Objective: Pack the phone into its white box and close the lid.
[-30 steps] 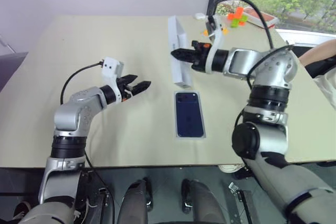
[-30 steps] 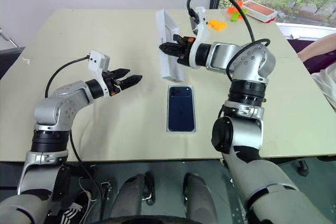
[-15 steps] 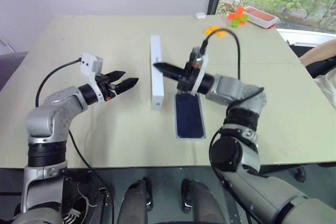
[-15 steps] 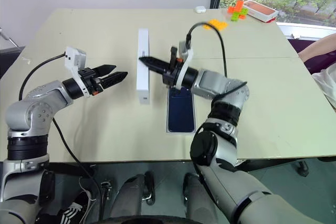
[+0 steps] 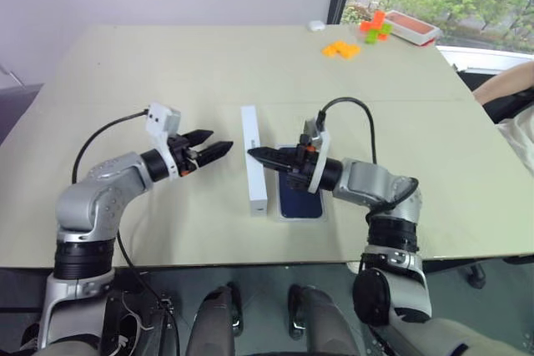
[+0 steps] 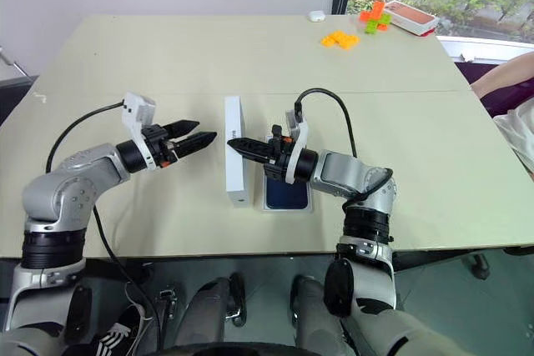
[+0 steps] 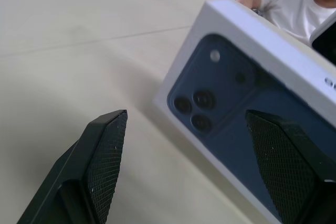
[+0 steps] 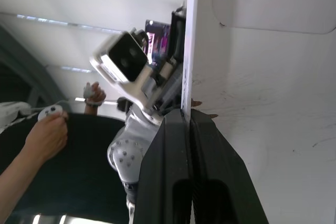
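1. Held on edge in the air above the table (image 5: 125, 72), the lid (image 5: 254, 171) is roughly at table centre, just beside the white box (image 5: 320, 215) at its 9 o'clock side.
2. Right gripper (image 5: 257, 155) has its fingers pinched shut on the lid's thin wall; the right wrist view shows both black fingers (image 8: 173, 145) closed tight over the white edge, plain white inner face alongside.
3. The phone (image 6: 285, 193) lies flat inside the white box, dark face up, largely covered by the right forearm that reaches across it toward 9 o'clock.
4. Left gripper (image 5: 214, 146) hangs above the table at the lid's 9 o'clock, fingers spread wide, gripping nothing, tips aimed at the lid and near it but apart.
5. Left wrist view looks between its fingers (image 7: 102, 150) at the lid's outer face with the printed phone picture (image 7: 231, 124).
6. Orange and green blocks (image 5: 342, 49) and a red-white tray (image 5: 410, 26) sit at the table's far edge, about 1 o'clock.
7. A person's sleeve (image 5: 513, 93) shows at 3 o'clock; the right wrist view catches a person's hand (image 8: 47, 129) holding a small controller.
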Controlling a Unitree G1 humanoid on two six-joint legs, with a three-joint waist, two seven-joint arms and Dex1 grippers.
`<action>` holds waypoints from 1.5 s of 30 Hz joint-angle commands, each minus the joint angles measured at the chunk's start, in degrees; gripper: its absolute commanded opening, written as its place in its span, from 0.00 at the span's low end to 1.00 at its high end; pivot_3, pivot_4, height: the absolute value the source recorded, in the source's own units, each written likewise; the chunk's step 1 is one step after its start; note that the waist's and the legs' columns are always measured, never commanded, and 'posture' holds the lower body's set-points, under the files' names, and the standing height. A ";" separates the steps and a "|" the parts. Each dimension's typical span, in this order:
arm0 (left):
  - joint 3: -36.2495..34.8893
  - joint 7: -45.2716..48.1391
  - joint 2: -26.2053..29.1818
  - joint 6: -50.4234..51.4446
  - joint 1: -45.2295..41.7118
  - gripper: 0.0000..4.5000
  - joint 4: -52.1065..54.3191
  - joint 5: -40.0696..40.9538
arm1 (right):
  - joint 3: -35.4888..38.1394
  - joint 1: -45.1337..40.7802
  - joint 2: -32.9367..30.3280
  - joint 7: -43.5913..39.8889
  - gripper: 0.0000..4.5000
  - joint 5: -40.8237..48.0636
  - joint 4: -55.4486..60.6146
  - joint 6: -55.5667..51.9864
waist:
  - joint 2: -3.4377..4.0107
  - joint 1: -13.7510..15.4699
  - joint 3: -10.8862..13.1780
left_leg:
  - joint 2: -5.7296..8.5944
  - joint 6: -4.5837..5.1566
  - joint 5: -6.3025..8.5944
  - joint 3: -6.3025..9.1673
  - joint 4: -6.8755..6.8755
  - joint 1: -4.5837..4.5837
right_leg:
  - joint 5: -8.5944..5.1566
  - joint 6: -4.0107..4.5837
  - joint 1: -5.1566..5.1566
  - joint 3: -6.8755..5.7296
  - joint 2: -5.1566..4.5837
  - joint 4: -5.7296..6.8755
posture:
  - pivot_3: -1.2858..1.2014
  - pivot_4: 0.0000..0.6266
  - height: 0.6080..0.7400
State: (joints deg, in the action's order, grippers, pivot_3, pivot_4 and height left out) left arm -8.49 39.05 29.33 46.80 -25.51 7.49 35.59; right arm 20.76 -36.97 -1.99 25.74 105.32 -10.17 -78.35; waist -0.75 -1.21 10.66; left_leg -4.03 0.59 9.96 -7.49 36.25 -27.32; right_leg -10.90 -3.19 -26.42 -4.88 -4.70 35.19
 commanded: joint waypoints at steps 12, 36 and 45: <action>5.64 -0.62 -6.26 -4.12 0.67 0.01 -0.94 -2.27 | -11.35 6.32 -6.58 -0.02 0.00 7.68 8.26 11.97 | 0.00 0.22 0.00 | -0.01 0.01 0.00 0.07 0.04 -0.02 | -0.03 0.10 0.01 0.00 0.00 -0.02 | 0.52 0.24 1.00; 9.89 1.56 -11.02 -4.85 -4.88 0.00 -5.92 -3.78 | -19.62 -5.11 -39.37 -44.23 0.74 -22.60 7.20 4.67 | -0.01 0.64 -0.01 | 0.01 0.18 -0.08 0.14 0.22 -0.05 | -0.04 0.15 0.05 0.00 0.01 -0.02 | 0.52 0.24 1.00; 15.24 6.62 -14.23 -7.12 -11.28 0.00 -14.06 -6.68 | -27.11 -8.40 -43.79 -65.08 0.74 -48.69 0.13 14.79 | -0.02 0.57 0.00 | 0.04 0.27 -0.02 0.13 0.53 -0.10 | -0.11 0.02 0.11 0.00 0.00 0.00 | 0.52 0.24 1.00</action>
State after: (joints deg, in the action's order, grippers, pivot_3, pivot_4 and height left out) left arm 6.29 44.75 15.34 41.37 -35.93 -6.13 29.57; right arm -6.23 -43.75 -44.32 -35.91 60.35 -9.91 -65.83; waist -0.77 -0.64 10.65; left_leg -4.00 0.87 9.95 -7.35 36.80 -27.42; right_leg -11.00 -3.17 -26.31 -4.87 -4.70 35.19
